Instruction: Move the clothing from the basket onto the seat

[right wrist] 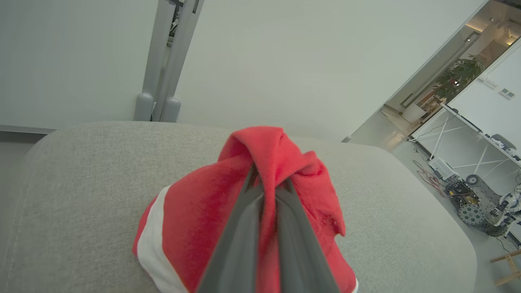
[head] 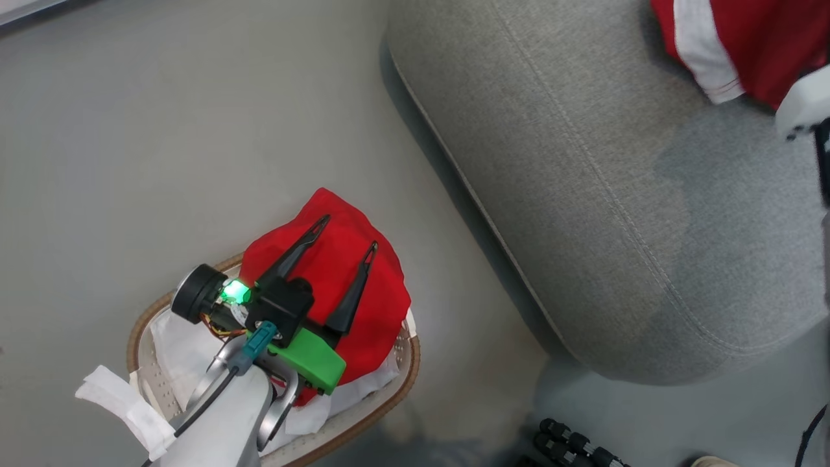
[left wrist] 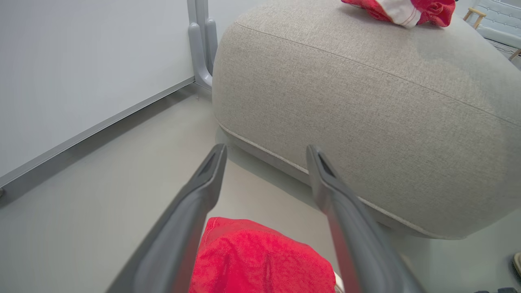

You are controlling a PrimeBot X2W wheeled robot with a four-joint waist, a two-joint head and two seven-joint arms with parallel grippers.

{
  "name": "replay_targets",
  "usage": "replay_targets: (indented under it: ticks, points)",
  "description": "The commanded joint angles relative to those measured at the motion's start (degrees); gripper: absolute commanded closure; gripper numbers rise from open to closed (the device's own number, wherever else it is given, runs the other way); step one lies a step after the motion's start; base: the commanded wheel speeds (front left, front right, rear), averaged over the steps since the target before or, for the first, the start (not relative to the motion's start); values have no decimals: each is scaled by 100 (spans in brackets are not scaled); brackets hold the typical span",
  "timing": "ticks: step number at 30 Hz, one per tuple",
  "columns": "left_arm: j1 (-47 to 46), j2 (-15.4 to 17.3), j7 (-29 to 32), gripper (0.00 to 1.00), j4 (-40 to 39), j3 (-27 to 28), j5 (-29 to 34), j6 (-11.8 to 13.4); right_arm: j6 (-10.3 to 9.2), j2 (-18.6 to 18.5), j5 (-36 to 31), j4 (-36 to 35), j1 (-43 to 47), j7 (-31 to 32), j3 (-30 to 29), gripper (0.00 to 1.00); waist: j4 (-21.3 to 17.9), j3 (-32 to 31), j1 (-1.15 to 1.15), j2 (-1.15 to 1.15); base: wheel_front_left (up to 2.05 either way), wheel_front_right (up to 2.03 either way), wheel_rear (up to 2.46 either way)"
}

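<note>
Cloth of this kind is judged light, limp and easily bunched, with no stiff edge to be pushed against and nothing fragile in it. A plain red garment [head: 386, 298] is seen heaped in the basket [head: 412, 363], rising above the brown woven rim and spilling a little over the side nearest the sofa [head: 583, 194]. The left gripper [head: 347, 233] is held over this heap with its jaws spread wide and nothing between them. In the left wrist view the fingers [left wrist: 203, 191] are shown to either side of the red pile [left wrist: 260, 260], apart from it.

A hold is best taken on the raised crest of the heap, where a thick fold can be pinched. A grip taken low is judged likely to catch the white liner [head: 181, 350] beneath, which should be left in the basket. Because the cloth drapes, a trailing end is to be expected on lifting, and the rim may be snagged by it.

A striped red garment [right wrist: 195, 215], trimmed in white, is found on top of the sofa. The right gripper [right wrist: 268, 181] is closed tight on a gathered fold of it, and the rest of the fabric is spread on the grey cushion below. It can be let go there without care, since the cloth is not expected to slide.
</note>
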Motion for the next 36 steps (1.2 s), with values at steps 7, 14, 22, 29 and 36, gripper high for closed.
replay_targets:
  ticks: [7,14,22,29,36]
  points:
    - [10,-44,4,0,164,176,-81,-18,-8,482,-238,326,1063,-4,-427,69,270,4,-1,0,0,0,0]
    - [192,-260,5,0,245,541,-132,-13,-7,833,-79,27,1965,-4,-1121,0,311,-378,-1,0,0,0,0]
    - [593,-529,5,0,286,1079,-12,-13,-7,1054,-22,-511,2891,-4,-940,0,474,-1054,-1,0,0,0,0]
    - [855,-721,5,0,451,1691,60,-7,-7,1013,232,-789,3172,-4,-159,0,892,-1586,-1,0,0,0,0]
    - [1138,-852,5,0,651,2308,138,40,-7,1133,574,-1058,3273,-4,398,0,1417,-1971,-1,0,0,0,0]
